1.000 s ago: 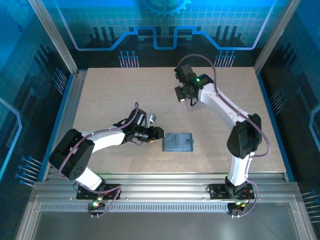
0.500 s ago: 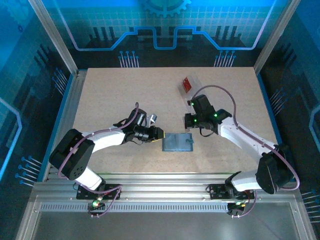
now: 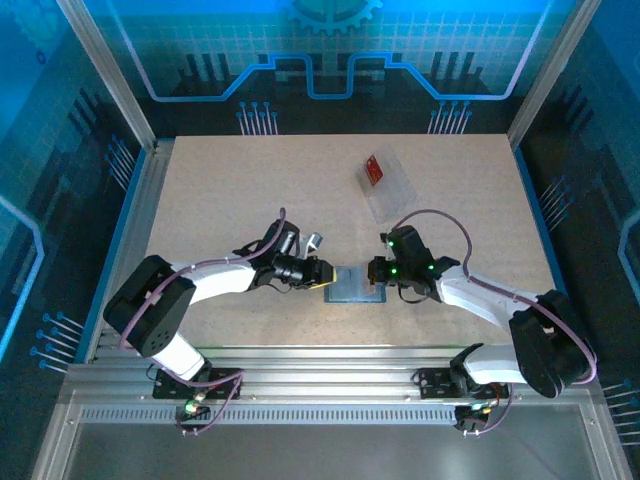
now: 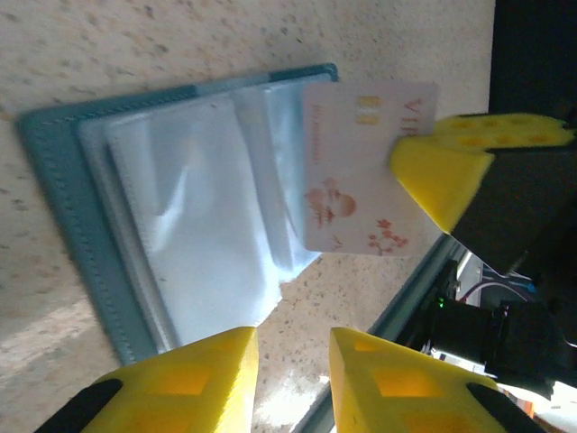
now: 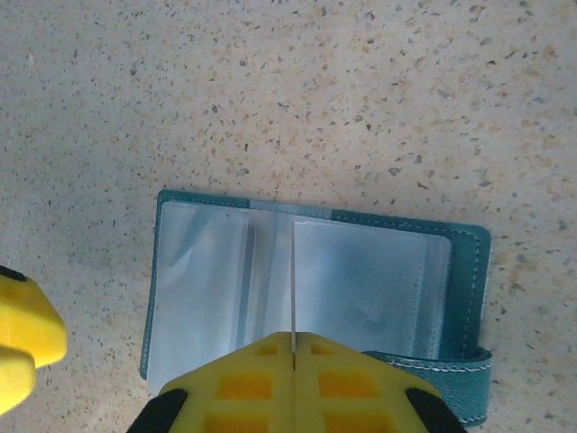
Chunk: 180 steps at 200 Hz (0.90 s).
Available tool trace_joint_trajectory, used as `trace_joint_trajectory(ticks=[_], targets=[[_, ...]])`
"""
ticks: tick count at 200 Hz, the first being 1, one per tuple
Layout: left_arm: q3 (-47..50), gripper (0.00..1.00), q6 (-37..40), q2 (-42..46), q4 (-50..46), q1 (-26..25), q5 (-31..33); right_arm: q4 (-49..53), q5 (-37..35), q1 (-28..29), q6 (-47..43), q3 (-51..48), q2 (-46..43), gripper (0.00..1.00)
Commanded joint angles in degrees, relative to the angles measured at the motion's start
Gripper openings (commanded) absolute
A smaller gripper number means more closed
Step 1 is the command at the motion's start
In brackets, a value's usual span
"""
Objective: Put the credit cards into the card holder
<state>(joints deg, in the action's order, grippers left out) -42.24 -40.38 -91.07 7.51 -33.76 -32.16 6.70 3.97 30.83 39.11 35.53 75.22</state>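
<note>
Right wrist, looking straight down onto the small dark teal-grey folding card holder [image 5: 370,289], spread open and flat on the speckled beige worktop [image 5: 361,90]. Long axis left to right in that view, fold running crosswise, stitched strap tab [image 5: 451,370] curling at the near right corner. Inside, glossy clear plastic sleeves, slightly wrinkled.

Directly over the fold, clamped tight in the right gripper [image 5: 293,347] between blocky yellow fingers, a thin rigid rectangular credit card [image 4: 361,171], standing on edge and seen as a hairline parallel to the fold. From the left wrist, pale face with reddish print and lettering, free edge pointing down at the sleeves and overlapping them; cannot tell whether slipped into a pocket.

Just beside the holder's opposite short edge, the left gripper [image 4: 293,347], yellow fingers slightly parted with nothing between.

From the top external, holder lying between the two grippers near the front of the worktop. Well apart toward the back, a clear transparent rectangular plastic tray [image 3: 392,198] with a flat red card [image 3: 375,170] inside.
</note>
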Motion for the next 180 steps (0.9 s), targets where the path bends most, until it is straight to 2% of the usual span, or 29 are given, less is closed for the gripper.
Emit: trace_joint_trajectory(ticks=[1, 88, 180], targets=[[-0.90, 0.29, 0.91, 0.71, 2.72, -0.86, -2.37, -6.45, 2.20, 0.60, 2.66, -1.19, 0.13, 0.00], [-3.83, 0.28, 1.08, -7.97, 1.58, -0.80, -1.35, -12.01, 4.78, -0.33, 3.49, -0.92, 4.83, 0.00], [-7.06, 0.25, 3.37, -11.89, -7.61, -0.84, 3.42, -12.89, 7.69, -2.82, 4.99, -0.62, 5.44, 0.00]])
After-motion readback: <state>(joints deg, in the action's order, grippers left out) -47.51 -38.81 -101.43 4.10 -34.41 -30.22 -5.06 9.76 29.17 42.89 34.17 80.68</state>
